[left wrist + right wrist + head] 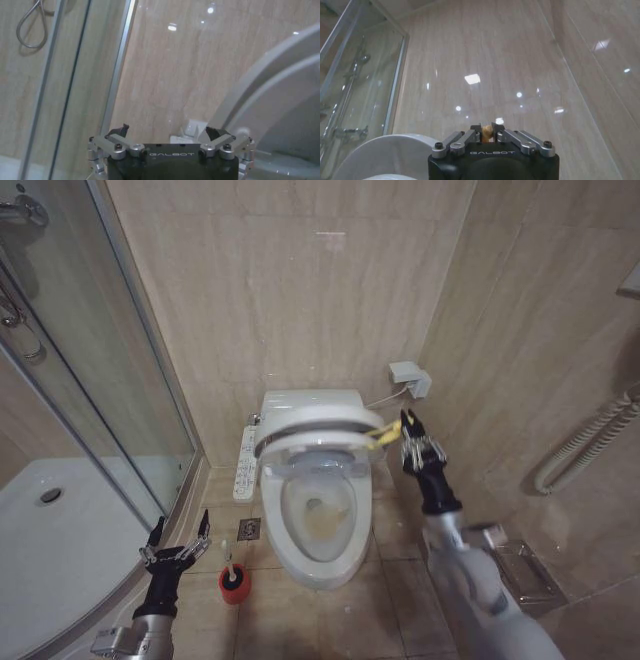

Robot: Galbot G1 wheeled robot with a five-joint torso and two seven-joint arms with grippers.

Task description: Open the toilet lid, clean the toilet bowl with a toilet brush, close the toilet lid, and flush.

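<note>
Right gripper pinched shut on the yellow tag at the edge of the toilet lid, lid tilted partway up over the stained toilet bowl. Left gripper spread wide and empty, low beside the shower glass, just by the toilet brush upright in its red holder on the floor left of the bowl. "GALBOT" printed white on both gripper bodies in the wrist views.

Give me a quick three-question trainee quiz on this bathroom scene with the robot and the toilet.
1. True or false: the large white plastic toilet lid is fully closed.
2. What does the right gripper pinch? A) the lid's small yellow tag B) the thin white toilet brush C) the shower hose
3. Fill in: the brush stands in a small ____ round cup on the floor, beside the open left gripper.

Key: 1 false, it is partly raised over the stained white ceramic toilet bowl; 2 A; 3 red.
</note>
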